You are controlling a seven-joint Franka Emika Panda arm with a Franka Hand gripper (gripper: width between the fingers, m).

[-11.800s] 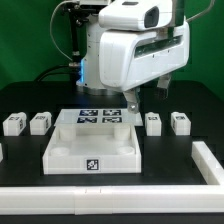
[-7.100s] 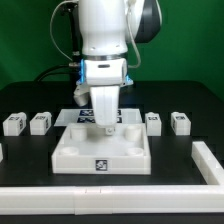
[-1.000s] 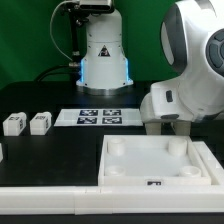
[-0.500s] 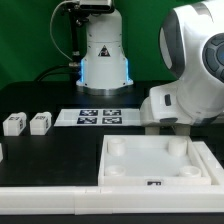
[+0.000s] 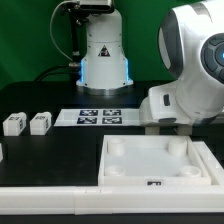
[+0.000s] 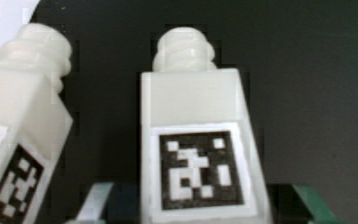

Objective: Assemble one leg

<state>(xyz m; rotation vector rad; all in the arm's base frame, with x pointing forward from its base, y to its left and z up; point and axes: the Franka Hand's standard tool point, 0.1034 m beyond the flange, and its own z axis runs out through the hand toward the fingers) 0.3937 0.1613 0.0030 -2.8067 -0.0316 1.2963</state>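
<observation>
In the wrist view a white leg (image 6: 197, 120) with a peg end and a black-and-white tag lies between my gripper (image 6: 206, 205) fingers. The fingers (image 6: 103, 203) stand on either side of it, so the gripper is closed on the leg. A second leg (image 6: 25, 100) lies close beside it. In the exterior view the arm's hand (image 5: 166, 118) is low behind the far edge of the white tray (image 5: 150, 172), at the exterior view's right. It hides the fingertips and these two legs there.
Two more legs (image 5: 14, 124) (image 5: 40, 122) stand at the exterior view's left. The marker board (image 5: 98, 117) lies at the middle back. A white rail (image 5: 50, 195) runs along the front edge. The robot base (image 5: 102, 55) stands behind.
Since the oldest frames the tray has gone from the centre to the front right, and the arm has swung right over the two legs there. In the last second almost nothing moved.
</observation>
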